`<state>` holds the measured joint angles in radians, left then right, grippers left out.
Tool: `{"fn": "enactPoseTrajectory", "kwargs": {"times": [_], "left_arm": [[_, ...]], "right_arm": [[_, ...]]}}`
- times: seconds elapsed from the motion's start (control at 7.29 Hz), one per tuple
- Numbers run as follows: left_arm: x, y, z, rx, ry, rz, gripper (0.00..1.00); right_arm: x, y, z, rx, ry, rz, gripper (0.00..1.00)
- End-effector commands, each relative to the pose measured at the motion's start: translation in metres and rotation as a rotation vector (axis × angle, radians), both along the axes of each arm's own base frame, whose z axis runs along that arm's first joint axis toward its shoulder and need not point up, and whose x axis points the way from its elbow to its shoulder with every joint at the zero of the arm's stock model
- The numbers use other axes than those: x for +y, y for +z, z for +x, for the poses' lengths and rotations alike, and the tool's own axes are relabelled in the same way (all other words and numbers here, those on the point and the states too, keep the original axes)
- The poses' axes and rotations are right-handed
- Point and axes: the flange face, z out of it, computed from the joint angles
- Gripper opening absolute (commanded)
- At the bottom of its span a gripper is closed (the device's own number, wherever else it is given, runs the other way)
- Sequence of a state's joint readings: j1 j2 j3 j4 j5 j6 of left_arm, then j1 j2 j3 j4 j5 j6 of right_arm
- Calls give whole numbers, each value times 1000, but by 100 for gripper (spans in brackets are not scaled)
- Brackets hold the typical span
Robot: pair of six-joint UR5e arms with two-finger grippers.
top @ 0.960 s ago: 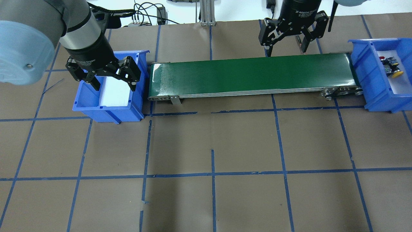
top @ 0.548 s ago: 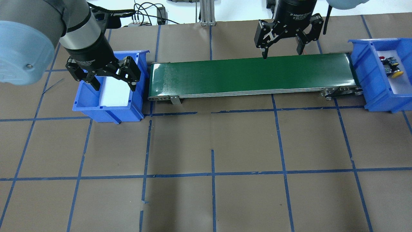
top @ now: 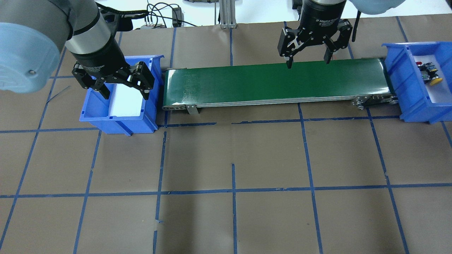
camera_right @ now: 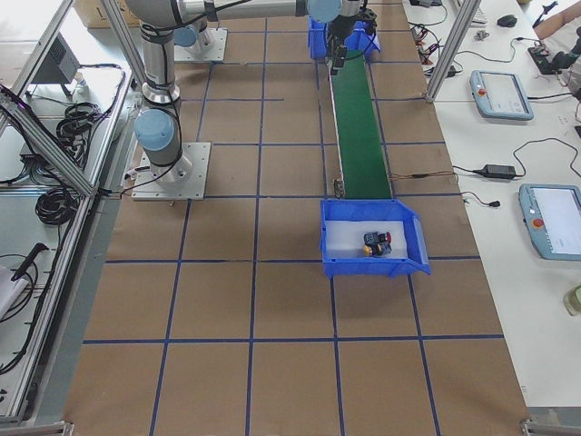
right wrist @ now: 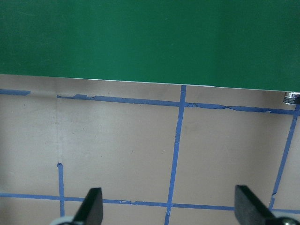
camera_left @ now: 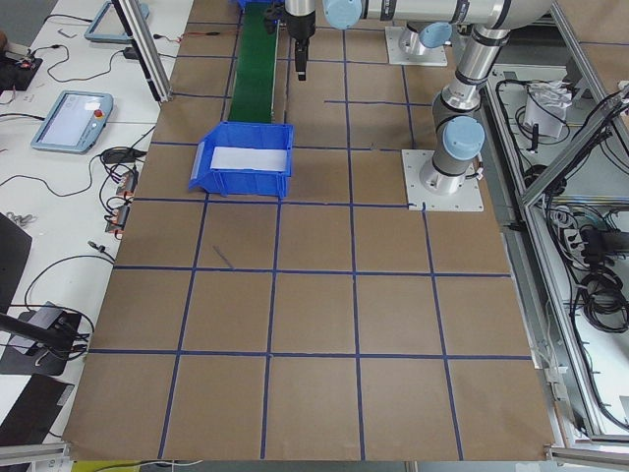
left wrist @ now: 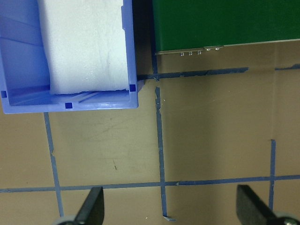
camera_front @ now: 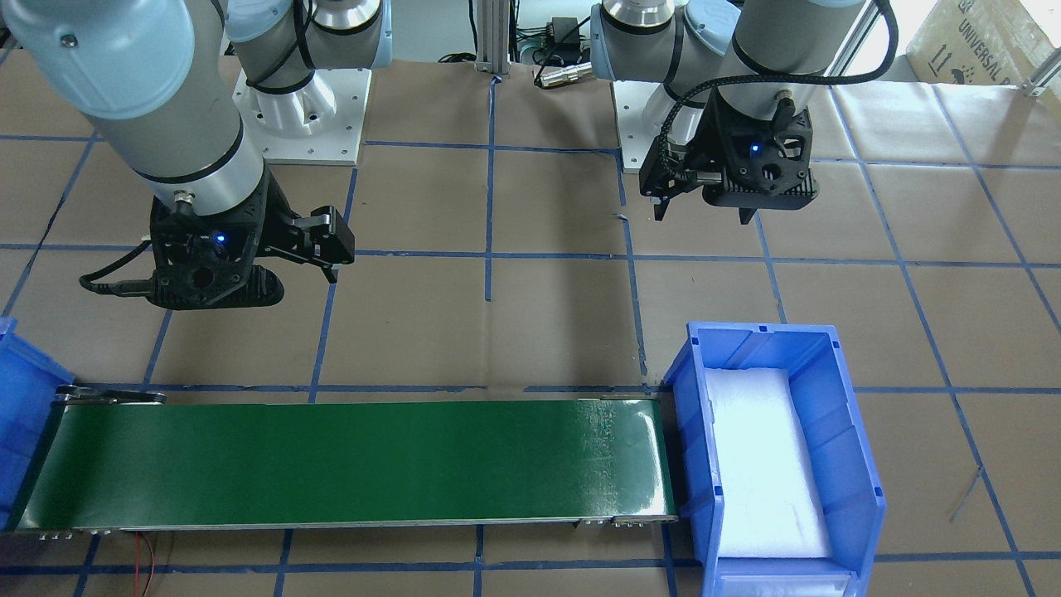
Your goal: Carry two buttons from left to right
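Both buttons lie together in the blue right bin (top: pixel 402 81), the yellow-capped button (top: pixel 435 80) beside the red-capped button (top: pixel 419 64); from the right-side camera they show as one dark cluster (camera_right: pixel 377 243). My left gripper (top: pixel 125 93) hangs open over the bare floor beside the blue left bin (top: pixel 120 121), nothing between its fingers (left wrist: pixel 91 208). The left bin holds only a white foam pad (top: pixel 127 102). My right gripper (top: pixel 308 62) stands open and empty above the bare floor between the green conveyor belt (top: pixel 275 83) and the arm bases, well left of the right bin.
The belt runs between the two bins across brown paper marked with a blue tape grid (top: pixel 233 190). Cables and a small aluminium post (top: pixel 226 14) sit at the table's far edge. Both arm bases (camera_front: pixel 298 108) are bolted behind the belt.
The right gripper has drifted a little left and down, staying open. The left gripper and the buttons have not moved.
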<state>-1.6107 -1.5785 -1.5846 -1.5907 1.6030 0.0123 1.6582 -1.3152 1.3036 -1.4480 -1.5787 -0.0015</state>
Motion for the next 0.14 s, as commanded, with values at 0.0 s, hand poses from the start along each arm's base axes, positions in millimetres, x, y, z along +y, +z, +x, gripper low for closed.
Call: {"fn": "enactPoseTrajectory", "kwargs": {"times": [0.0], "left_arm": [[0,0,0,0,0,0,100]], "right_arm": [[-1,-2,0,0,2,2,100]]}}
